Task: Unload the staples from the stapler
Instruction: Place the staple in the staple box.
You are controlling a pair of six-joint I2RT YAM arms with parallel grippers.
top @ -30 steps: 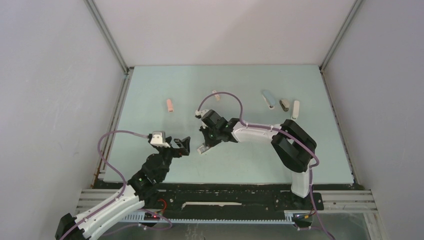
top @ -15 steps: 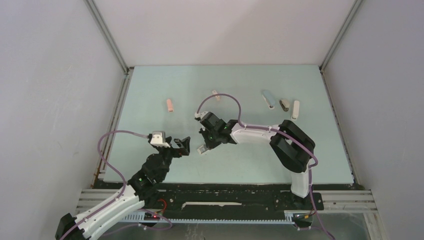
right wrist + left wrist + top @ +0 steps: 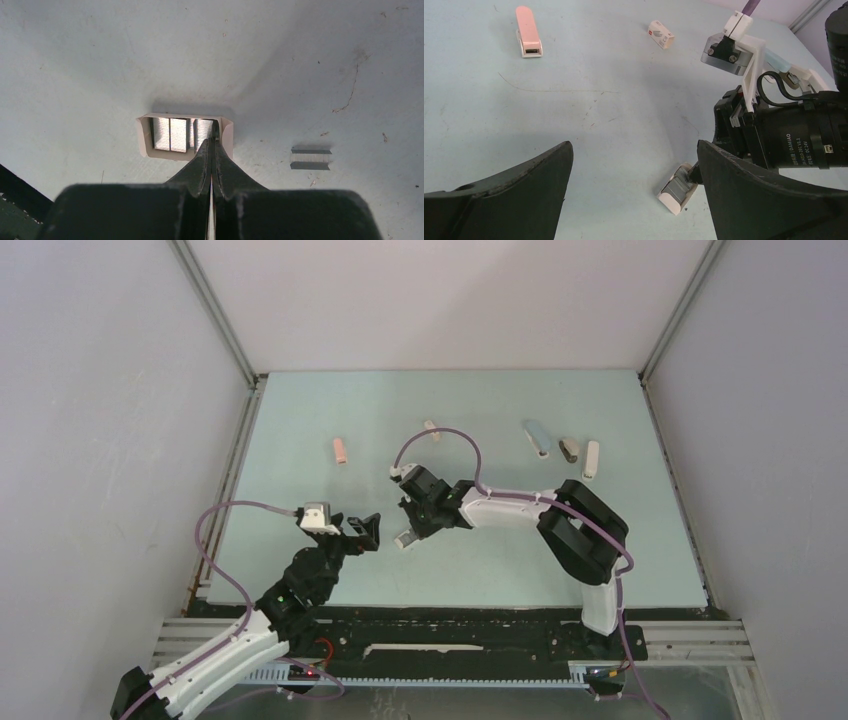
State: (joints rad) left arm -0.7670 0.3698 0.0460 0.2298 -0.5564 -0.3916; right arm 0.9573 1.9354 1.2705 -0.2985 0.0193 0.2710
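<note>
Pale-green table [image 3: 300, 440], scuffed. Left gripper [image 3: 634, 150] fingers spread wide, empty. Right gripper [image 3: 214, 136] fingers pressed together, tips inside open white staple box, toward table's near edge, left of centre. Grey staples [image 3: 170, 134] in its tray; loose strip [image 3: 310, 158] just beside, on table.

Right tool [image 3: 214, 134] partly covers the white staple box from above. Left tool [image 3: 635, 147] flanks its left; the worktop [image 3: 455, 578] on its near side lies bare.
</note>
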